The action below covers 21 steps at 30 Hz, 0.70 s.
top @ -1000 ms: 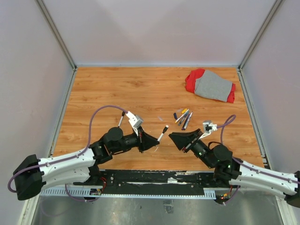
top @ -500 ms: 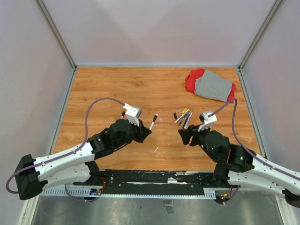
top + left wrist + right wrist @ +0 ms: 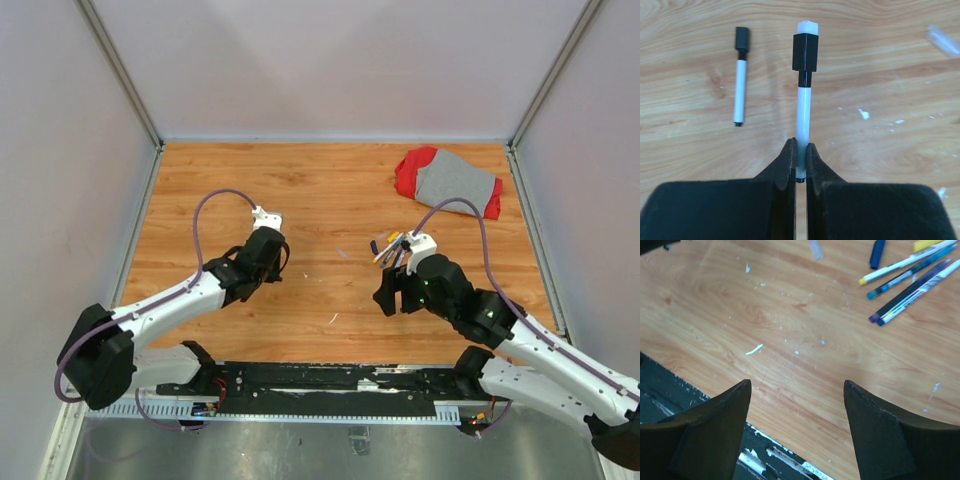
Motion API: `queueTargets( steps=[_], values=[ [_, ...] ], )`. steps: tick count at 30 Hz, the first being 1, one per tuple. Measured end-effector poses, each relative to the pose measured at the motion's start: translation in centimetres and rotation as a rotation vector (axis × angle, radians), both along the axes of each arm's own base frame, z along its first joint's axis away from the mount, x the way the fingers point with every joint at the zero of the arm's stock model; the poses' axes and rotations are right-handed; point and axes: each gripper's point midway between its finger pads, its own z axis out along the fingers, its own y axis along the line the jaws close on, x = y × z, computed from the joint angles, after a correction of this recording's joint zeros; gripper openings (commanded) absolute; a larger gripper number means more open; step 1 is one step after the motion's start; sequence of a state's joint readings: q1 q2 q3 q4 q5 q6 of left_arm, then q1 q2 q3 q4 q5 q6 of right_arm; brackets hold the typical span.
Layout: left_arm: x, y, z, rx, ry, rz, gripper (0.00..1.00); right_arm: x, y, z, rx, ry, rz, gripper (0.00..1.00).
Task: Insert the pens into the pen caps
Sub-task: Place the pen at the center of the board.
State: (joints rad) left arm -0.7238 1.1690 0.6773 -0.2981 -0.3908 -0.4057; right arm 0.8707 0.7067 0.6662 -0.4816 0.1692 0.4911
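From above, the left hand (image 3: 266, 252) hangs low over the tabletop (image 3: 330, 190), the right hand (image 3: 393, 297) near the loose pens (image 3: 392, 250); at the left wrist, the left hand clamps a capped pen (image 3: 803, 100) beside a finished pen (image 3: 740, 75), likely to park it there; at the right wrist, the right hand gapes wide and empty, free for another.

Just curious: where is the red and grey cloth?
In the top view, the cloth lies at the far right of the table, beyond the loose pens.
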Motion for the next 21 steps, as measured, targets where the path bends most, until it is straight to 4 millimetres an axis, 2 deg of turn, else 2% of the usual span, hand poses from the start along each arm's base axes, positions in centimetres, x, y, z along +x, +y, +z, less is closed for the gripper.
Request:
queueTargets(
  steps=[6, 10, 21],
  values=[
    [1.7, 2.7, -1.7, 0.083, 0.022, 0.039, 0.01, -1.5, 1.2, -2.1, 0.009, 0.082, 0.085, 0.77],
    [2.5, 3.9, -2.7, 0.121, 0.027, 0.048, 0.00, -2.0, 1.7, -2.6, 0.013, 0.107, 0.115, 0.77],
    [3.6, 4.4, -5.7, 0.194, 0.090, 0.012, 0.01, -2.4, 2.7, -3.3, 0.023, 0.143, 0.160, 0.78]
  ],
)
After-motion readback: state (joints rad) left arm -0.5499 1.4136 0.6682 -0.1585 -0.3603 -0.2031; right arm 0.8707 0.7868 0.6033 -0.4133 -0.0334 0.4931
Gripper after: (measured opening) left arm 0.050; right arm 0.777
